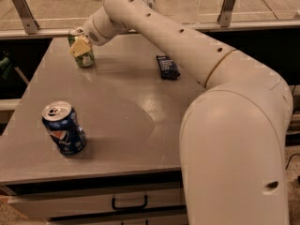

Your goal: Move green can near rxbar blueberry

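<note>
The green can (pixel 86 57) stands upright at the far left back of the grey table (pixel 122 107). My gripper (pixel 80 47) is at the can, with its tan tip over the can's upper front. The can rests on the table. The rxbar blueberry (pixel 168 67), a flat dark navy wrapper, lies to the right of the can at the table's back middle, partly beside my arm. The can and the bar are well apart.
A blue can with a red-white logo (pixel 63 128) stands at the front left of the table. My large white arm (pixel 234 125) covers the table's right side. A railing (pixel 28 29) runs behind the table. A drawer handle (pixel 129 204) shows below the front edge.
</note>
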Robot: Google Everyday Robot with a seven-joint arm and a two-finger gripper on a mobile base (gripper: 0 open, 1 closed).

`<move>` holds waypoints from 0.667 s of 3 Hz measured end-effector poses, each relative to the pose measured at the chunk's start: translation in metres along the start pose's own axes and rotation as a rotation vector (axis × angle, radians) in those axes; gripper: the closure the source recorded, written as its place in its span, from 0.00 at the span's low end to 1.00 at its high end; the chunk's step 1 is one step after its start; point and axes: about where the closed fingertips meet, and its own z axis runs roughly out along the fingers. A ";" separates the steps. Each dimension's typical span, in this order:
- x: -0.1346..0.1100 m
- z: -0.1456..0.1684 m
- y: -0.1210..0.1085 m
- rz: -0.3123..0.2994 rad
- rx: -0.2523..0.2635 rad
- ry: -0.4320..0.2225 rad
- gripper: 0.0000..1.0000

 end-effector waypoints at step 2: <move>0.001 -0.062 -0.027 -0.053 0.119 -0.016 0.88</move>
